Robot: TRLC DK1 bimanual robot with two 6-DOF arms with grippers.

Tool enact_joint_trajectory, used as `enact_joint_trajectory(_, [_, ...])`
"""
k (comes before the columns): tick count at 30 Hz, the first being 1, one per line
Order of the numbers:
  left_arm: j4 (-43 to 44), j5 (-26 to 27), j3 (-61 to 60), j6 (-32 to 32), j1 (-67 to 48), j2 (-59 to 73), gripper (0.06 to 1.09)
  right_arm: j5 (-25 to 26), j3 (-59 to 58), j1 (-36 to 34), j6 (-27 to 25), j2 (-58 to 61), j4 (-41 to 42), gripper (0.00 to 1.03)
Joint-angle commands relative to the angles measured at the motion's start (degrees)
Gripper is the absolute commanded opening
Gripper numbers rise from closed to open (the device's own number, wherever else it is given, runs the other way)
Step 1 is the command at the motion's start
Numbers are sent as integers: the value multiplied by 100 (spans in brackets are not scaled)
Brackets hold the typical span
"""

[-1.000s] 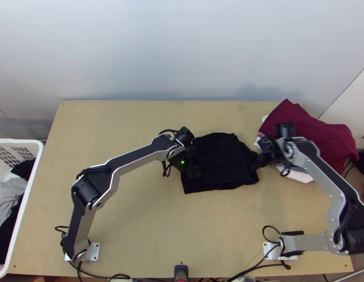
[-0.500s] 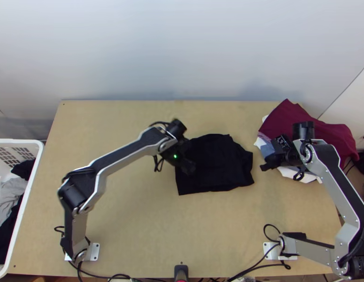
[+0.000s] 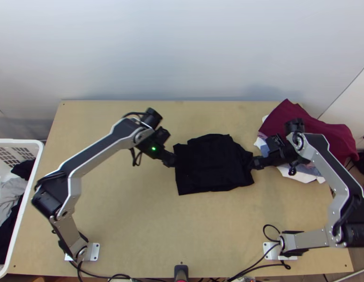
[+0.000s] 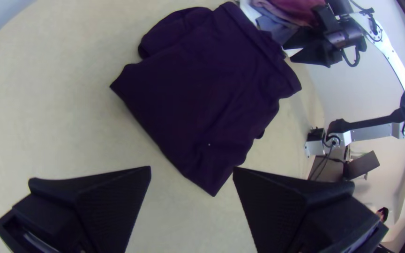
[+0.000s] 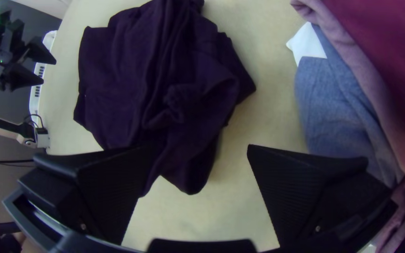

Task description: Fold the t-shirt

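Left hand [image 3: 170, 160] drawn back from black t-shirt [image 3: 212, 164], right hand [image 3: 257, 163] closer in, both wide open, empty.

Matt black cloth t-shirt [image 3: 210, 164].

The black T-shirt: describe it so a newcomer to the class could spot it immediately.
On the light wooden table, look between the two robot arms. The dark T-shirt lies there, folded into a rough, wrinkled block. Unlike the dark red cloth heaped at the right, it is black.
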Motion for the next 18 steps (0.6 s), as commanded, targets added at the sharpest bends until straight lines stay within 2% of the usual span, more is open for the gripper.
enact_joint_trajectory(1, [-82, -4, -348, 56, 239, -562, 92, -501, 325, 34, 117, 496, 47, 92])
enact_joint_trajectory(12, [-29, -4, -849, 144, 318, -966, 92, -985, 307, 86, 144, 874, 47, 92])
enact_joint_trajectory(18, [-29, -4, -1008, 144, 327, -1098, 92, -1002, 70, 306, 188, 944, 381, 92])
